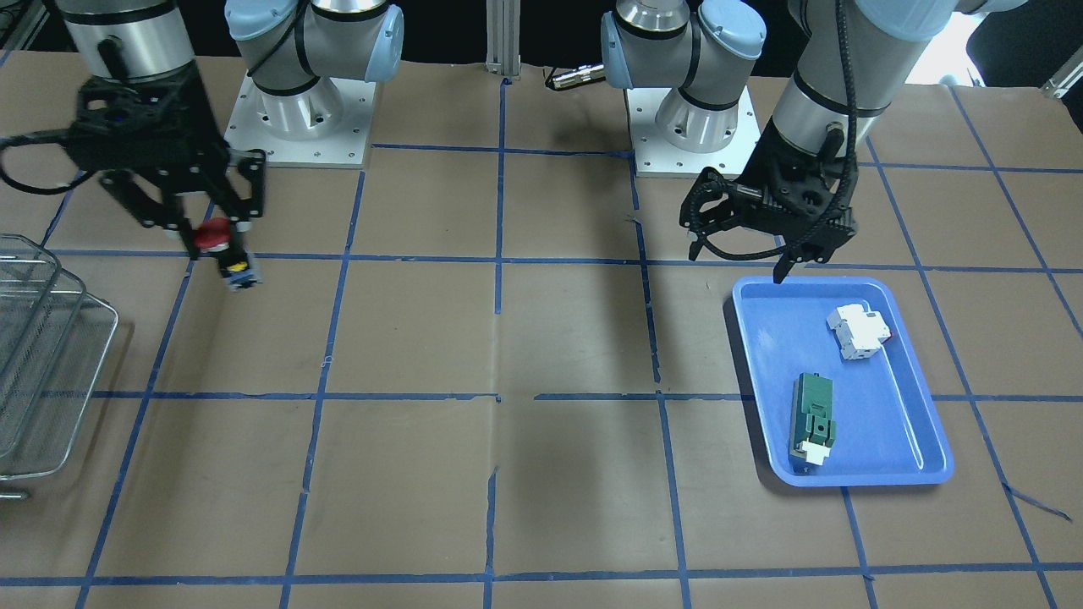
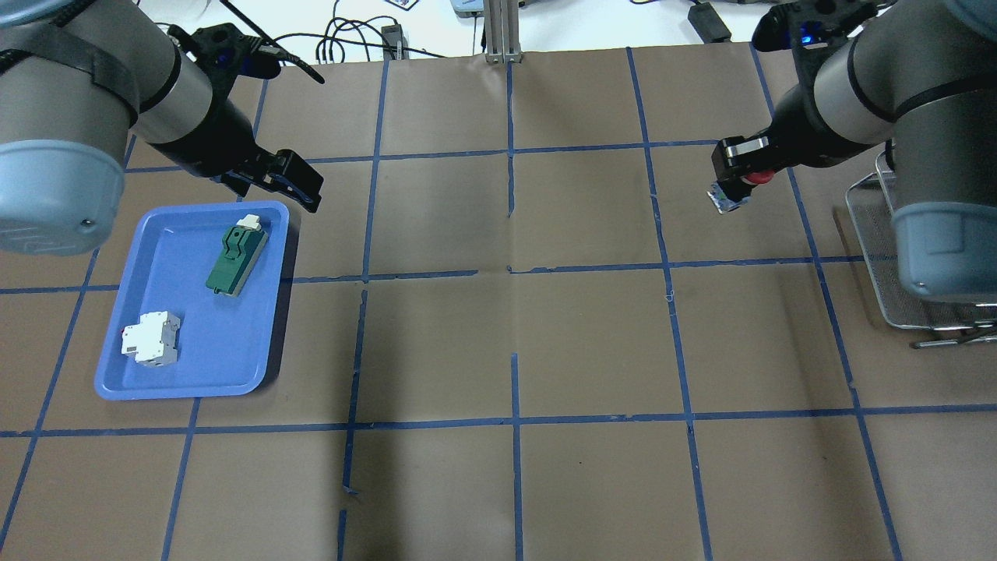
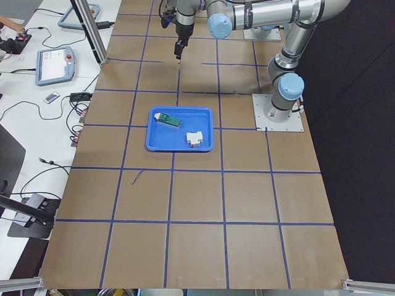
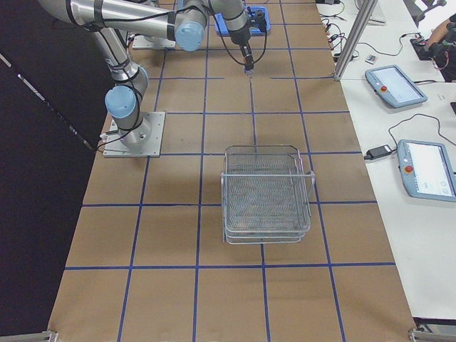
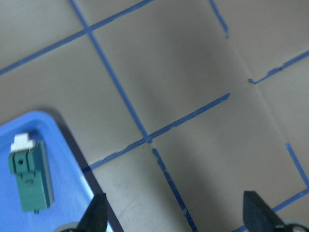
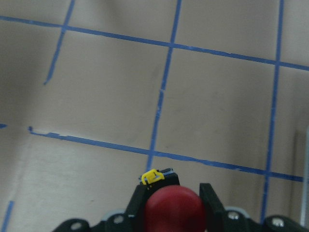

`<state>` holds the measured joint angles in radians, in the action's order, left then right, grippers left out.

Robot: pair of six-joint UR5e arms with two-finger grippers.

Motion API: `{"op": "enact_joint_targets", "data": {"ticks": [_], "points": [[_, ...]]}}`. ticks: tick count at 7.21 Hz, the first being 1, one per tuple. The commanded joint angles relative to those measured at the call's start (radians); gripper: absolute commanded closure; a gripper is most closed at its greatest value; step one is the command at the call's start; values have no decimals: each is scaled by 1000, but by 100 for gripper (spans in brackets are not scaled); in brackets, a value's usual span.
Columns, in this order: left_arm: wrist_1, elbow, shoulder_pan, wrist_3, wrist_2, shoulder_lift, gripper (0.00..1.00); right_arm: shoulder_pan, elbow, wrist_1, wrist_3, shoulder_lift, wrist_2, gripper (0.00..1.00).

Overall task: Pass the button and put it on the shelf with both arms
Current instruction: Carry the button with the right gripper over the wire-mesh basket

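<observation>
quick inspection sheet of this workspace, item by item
surface: brown paper tabletop with blue tape grid
job's things: red-capped black push-button held above the table; silver wire-mesh shelf, button not on it
clutter: blue plastic tray holding green rectangular module and white breaker block
grippers: right gripper shut on the button; left gripper open, empty, near the tray's corner
cables: black wrist cable on left arm; loose leads on bench
surroundings: teach pendants on white side bench

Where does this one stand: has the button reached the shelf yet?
Not yet. Looks done: the hand-over, since the right tool grips the button in the air while the left tool hangs open and empty at the edge of the blue tray. In hand: the carry to the shelf. Left: setting it on the shelf and releasing.
</observation>
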<state>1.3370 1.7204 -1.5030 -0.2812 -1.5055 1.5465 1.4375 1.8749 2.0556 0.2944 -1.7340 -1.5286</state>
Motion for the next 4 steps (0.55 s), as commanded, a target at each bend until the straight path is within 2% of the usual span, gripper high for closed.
{"op": "enact_joint_targets", "data": {"ticks": [1,2,3,4], "points": [[211,-133,-2,167,-68,26,0,-202,-46,-87,113,-4,-53,87],[244,-174,-20,206,-65,30,0,-313,-52,-104,308,7,-53,87],[251,-174,-73,223,-70,6,0,-445,-49,-100,433,48,-36,87],[261,-164,-97,221,-65,-5,0,-526,-52,-77,492,104,-36,89]]}}
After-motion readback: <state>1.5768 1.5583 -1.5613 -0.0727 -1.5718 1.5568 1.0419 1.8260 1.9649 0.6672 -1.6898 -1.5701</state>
